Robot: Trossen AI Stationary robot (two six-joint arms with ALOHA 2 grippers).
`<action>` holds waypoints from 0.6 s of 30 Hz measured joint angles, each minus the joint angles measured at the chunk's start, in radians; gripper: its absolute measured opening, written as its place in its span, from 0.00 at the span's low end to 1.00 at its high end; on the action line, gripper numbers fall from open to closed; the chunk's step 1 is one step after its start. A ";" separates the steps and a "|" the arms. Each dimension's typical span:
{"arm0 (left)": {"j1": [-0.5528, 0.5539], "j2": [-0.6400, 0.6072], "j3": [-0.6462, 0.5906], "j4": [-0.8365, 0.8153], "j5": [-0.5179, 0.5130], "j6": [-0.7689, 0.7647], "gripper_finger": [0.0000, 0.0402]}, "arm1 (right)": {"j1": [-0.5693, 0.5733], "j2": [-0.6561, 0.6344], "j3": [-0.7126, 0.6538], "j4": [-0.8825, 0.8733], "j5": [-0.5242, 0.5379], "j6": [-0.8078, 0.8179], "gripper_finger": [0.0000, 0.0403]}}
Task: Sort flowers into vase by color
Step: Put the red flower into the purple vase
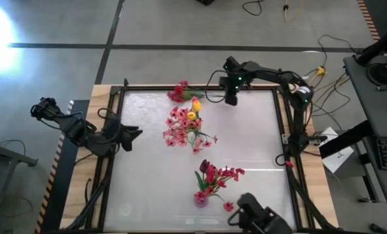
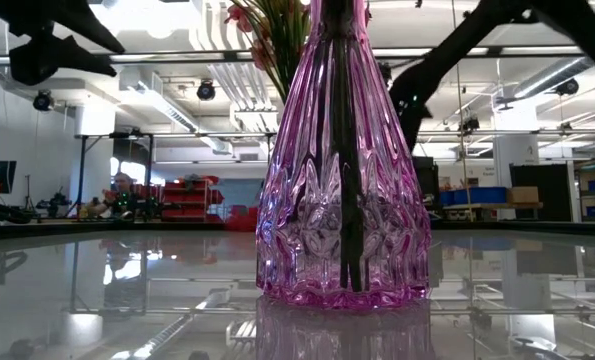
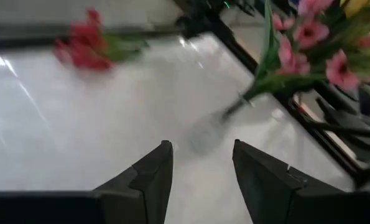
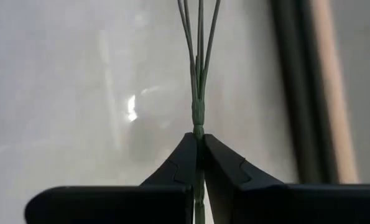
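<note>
Red blossom spray (image 1: 178, 91) lay at the table's (image 1: 245, 149) far edge; right gripper (image 4: 199, 146) clamped its thin green stem (image 4: 199, 81); left gripper (image 3: 201, 171) stood apart at the left edge.

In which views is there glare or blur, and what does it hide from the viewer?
High view: strong glare whitens the top-left floor corner; the table shines pale. Low view: the pink vase fills the frame, sharp, and the glossy tabletop mirrors it. Left wrist view: the red flower spray and the pink blossoms are blurred. Right wrist view: a bright glare spot lies beside the green stem that the right tool pinches.
</note>
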State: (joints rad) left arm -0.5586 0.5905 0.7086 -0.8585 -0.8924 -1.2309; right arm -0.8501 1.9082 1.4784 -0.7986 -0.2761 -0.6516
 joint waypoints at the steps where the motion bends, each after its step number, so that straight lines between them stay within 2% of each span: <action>1: 0.000 -0.003 0.000 -0.002 -0.028 0.021 0.39 | -0.001 -0.021 -0.007 -0.045 0.000 0.008 0.03; 4: 0.000 -0.012 0.000 -0.002 -0.107 0.088 0.39 | 0.001 -0.081 -0.050 -0.187 0.011 0.062 0.03; 7: 0.000 -0.019 0.000 -0.003 -0.201 0.153 0.39 | 0.011 -0.163 -0.131 -0.266 0.078 0.124 0.03; 10: 0.000 -0.022 0.000 -0.006 -0.277 0.221 0.39 | 0.024 -0.267 -0.253 -0.289 0.113 0.202 0.03; 15: 0.001 -0.033 0.000 -0.006 -0.348 0.282 0.39 | 0.057 -0.465 -0.448 -0.300 0.122 0.328 0.04; 18: 0.001 -0.037 0.000 -0.005 -0.376 0.311 0.39 | 0.095 -0.557 -0.533 -0.324 0.122 0.392 0.10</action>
State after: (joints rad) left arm -0.5579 0.5540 0.7086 -0.8638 -1.2682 -0.9195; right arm -0.7550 1.3515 0.9451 -1.1228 -0.1538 -0.2599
